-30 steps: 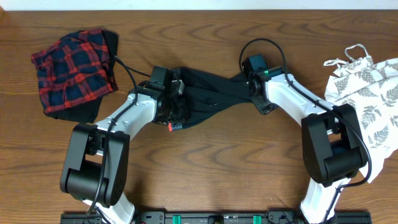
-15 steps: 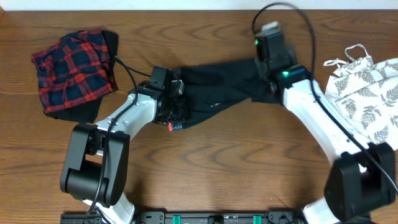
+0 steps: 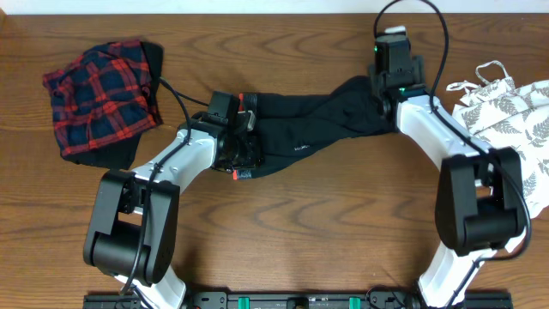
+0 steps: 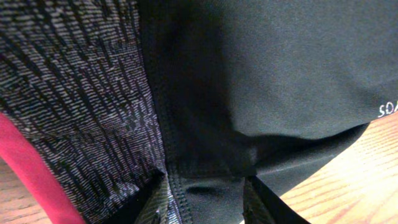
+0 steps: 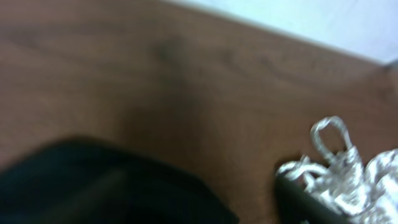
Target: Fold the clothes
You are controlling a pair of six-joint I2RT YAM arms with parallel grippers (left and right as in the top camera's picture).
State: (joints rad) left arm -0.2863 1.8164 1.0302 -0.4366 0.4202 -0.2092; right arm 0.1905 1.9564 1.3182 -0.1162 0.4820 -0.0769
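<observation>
We see the left claw (image 3: pixel 242 142) pinching the black leggings (image 3: pixel 309 129) on the table (image 3: pixel 300 232); the right claw is (image 3: pixel 395 53) opening.

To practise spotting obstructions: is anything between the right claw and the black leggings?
Nothing visible stands in the way. The right claw is right at the end of the black leggings, with no object between them. The white leaf-print top lies apart, off to one side.

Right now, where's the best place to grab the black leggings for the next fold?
Probably the free leg end of the black leggings, from above on the right: the garment lies stretched out, and the left gripper pins the waistband.
</observation>
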